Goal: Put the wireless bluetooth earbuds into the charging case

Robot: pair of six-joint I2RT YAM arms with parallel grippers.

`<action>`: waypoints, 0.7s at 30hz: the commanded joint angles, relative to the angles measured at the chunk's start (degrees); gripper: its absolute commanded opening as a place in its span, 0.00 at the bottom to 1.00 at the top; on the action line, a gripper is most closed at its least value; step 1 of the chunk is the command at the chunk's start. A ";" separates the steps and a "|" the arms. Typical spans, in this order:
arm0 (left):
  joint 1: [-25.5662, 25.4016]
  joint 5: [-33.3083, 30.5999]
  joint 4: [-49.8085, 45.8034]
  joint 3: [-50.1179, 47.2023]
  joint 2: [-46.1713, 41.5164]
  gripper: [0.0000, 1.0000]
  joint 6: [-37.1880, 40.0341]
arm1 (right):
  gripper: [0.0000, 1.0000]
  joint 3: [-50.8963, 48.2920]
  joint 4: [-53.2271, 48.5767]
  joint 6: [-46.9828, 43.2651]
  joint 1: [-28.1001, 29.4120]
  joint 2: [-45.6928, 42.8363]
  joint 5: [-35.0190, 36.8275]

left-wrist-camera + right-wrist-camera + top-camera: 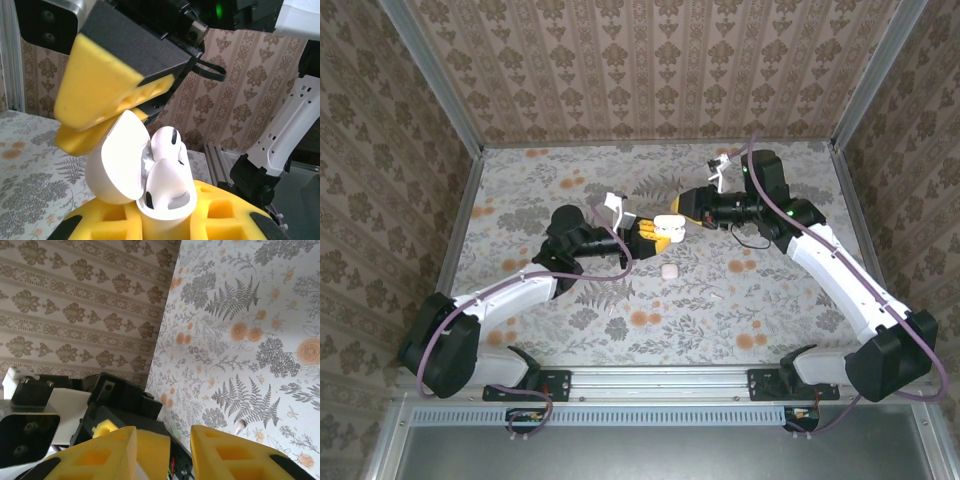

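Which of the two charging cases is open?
The case gripped by the left end effector, lid swung back, earbuds showing inside. The other case lies on the table, apparently closed.

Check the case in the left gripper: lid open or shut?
Open. The lid is swung back off the case, and two earbuds show inside.

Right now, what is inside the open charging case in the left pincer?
Two white earbuds sit in the charging case, heads sticking up beside the raised lid. Their stems and the wells are hidden by the case wall.
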 commanded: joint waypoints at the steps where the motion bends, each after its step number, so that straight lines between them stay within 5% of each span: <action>1: 0.71 -0.89 -0.62 2.30 0.49 0.00 -0.48 | 0.34 1.00 -2.64 -3.39 2.28 -0.94 -1.88; 14: 1.45 -1.53 -1.38 3.39 1.97 0.00 -1.84 | 0.34 1.30 -5.45 -8.26 4.17 -3.93 -1.93; 21: 3.66 -5.62 -10.28 3.42 0.31 0.00 0.71 | 0.39 0.53 -8.70 -10.59 2.41 -6.80 7.04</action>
